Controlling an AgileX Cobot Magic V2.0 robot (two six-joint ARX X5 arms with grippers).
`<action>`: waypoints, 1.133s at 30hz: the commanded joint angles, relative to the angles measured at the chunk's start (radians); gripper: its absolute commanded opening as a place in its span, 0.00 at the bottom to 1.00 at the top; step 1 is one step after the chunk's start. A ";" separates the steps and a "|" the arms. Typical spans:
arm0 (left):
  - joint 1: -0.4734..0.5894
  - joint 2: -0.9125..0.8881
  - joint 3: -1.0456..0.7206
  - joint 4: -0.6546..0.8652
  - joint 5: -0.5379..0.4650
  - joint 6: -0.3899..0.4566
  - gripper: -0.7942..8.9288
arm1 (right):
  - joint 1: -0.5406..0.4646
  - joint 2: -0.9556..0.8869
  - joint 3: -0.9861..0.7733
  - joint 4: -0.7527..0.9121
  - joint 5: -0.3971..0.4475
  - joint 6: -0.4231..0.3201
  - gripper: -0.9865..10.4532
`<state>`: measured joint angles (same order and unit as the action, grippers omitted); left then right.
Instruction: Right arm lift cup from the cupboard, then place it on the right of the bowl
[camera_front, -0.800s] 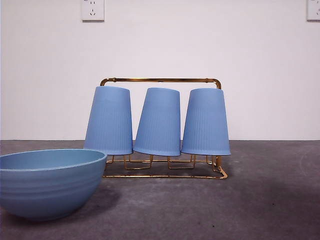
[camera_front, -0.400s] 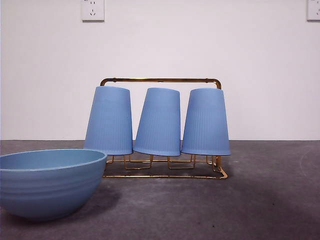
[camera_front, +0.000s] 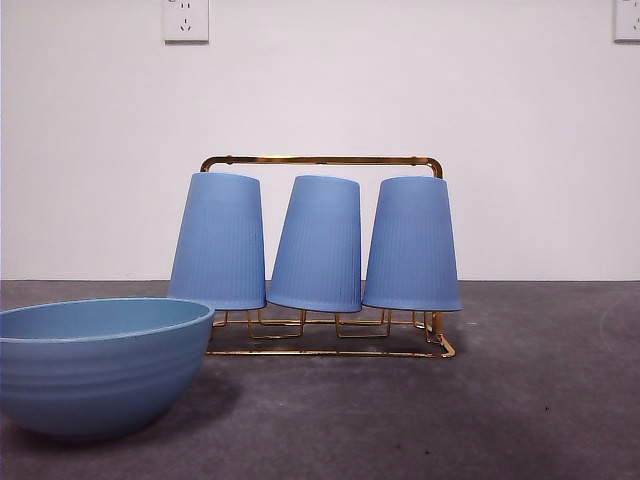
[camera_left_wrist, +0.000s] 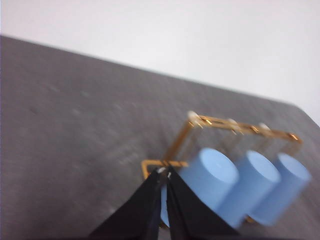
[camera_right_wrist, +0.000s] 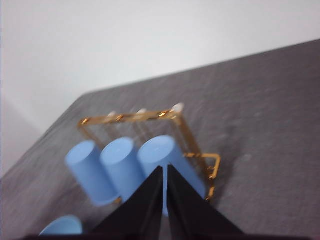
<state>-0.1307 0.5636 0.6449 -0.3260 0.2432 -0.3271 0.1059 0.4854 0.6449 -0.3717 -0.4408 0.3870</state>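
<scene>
Three periwinkle-blue ribbed cups hang upside down on the gold wire cupboard (camera_front: 320, 160): a left cup (camera_front: 218, 240), a middle cup (camera_front: 318, 243) and a right cup (camera_front: 411, 242). The blue-teal bowl (camera_front: 95, 362) stands at the front left. Neither arm shows in the front view. My right gripper (camera_right_wrist: 164, 170) is shut and empty, high above the table; its view shows the rack (camera_right_wrist: 131, 118) and the nearest cup (camera_right_wrist: 161, 151) below. My left gripper (camera_left_wrist: 165, 173) is shut and empty, also high, with the rack (camera_left_wrist: 240, 126) and cups (camera_left_wrist: 212, 172) beyond it.
The table (camera_front: 540, 400) is dark grey, with open surface to the right of the bowl and in front of the rack. A white wall with two sockets (camera_front: 186, 19) stands behind. The bowl's rim shows in the right wrist view (camera_right_wrist: 62, 226).
</scene>
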 joint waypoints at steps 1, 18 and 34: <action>-0.012 0.069 0.067 -0.024 0.078 0.038 0.10 | 0.004 0.064 0.068 -0.050 -0.063 -0.093 0.10; -0.117 0.286 0.295 -0.304 0.330 0.315 0.10 | 0.121 0.315 0.279 -0.354 -0.182 -0.452 0.10; -0.130 0.289 0.295 -0.280 0.330 0.342 0.66 | 0.121 0.317 0.279 -0.354 -0.188 -0.436 0.50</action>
<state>-0.2543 0.8455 0.9237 -0.6170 0.5663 0.0048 0.2226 0.7956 0.9119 -0.7303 -0.6254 -0.0490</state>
